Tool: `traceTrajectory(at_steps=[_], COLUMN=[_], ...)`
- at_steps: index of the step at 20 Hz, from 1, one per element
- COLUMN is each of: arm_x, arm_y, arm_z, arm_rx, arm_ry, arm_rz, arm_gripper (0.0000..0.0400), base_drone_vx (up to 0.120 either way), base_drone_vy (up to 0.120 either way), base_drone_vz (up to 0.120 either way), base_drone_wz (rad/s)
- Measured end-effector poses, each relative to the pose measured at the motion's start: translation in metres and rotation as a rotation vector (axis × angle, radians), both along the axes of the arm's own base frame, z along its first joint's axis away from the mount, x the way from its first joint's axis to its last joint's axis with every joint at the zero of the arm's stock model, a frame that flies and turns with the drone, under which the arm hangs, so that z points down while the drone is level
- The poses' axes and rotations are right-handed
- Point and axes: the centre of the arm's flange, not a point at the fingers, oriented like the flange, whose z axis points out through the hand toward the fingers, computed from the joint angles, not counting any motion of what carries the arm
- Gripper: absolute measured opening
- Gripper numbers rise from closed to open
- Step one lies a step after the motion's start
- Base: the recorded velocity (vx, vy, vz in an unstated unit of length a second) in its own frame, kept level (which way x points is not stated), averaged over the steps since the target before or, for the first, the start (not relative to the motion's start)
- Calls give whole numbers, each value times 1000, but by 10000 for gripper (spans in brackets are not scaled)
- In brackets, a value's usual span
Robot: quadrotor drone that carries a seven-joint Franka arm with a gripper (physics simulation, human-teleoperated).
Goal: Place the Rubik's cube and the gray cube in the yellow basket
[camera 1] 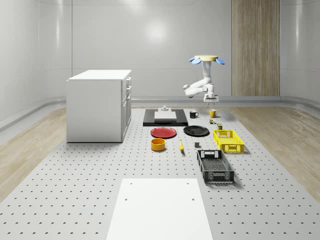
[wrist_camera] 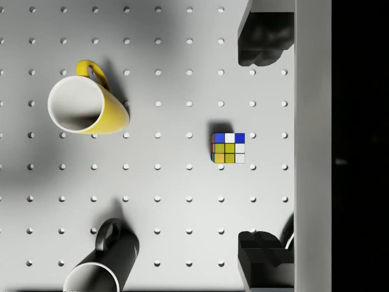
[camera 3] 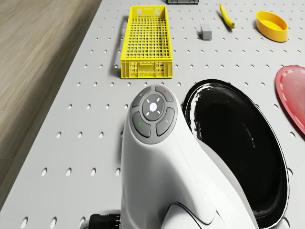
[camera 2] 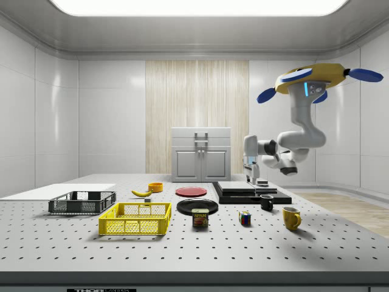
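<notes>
Gripper (wrist_camera: pixel 265 146) hangs spread and empty beneath the hovering drone (camera 2: pixel 316 79), high above the table (camera 1: pixel 75 190). Rubik's cube (wrist_camera: pixel 228 148) lies almost directly below, centre-right of the wrist frame, between 2 fingers (wrist_camera: pixel 261 42). Judged next move: straight descent.

The table (camera 1: pixel 75 185) is matt grey, apparently metal, perforated with a regular hole grid. The yellow basket (camera 3: pixel 146 42) is plastic-looking lattice mesh, as is the black crate (camera 1: pixel 215 167). The black plate (camera 3: pixel 238 143) is high-gloss and reflective; the red plate (camera 1: pixel 163 132) shows a softer sheen. The yellow mug (wrist_camera: pixel 88 104) is smooth and glazed, with a white interior. The Rubik's cube (wrist_camera: pixel 228 148) has flat coloured tiles. The arm (camera 3: pixel 167 176) shell is smooth white plastic with a satin finish. The gray cube (camera 3: pixel 206 31) is matt.
</notes>
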Motion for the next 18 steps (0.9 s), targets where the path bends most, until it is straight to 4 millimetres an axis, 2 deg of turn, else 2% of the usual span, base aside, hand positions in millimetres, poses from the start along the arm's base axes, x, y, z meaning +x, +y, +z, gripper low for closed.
traceTrajectory(at_steps=[2,18], arm_x=[0,0], arm_y=[0,-1], arm_z=[0,0], arm_rx=[-2,-6], arm_ry=[0,0], arm_rz=[0,0], arm_gripper=[400,400], base_drone_vx=[100,5], base_drone_vy=[0,0], base_drone_vz=[-120,-120], base_drone_wz=[0,0])
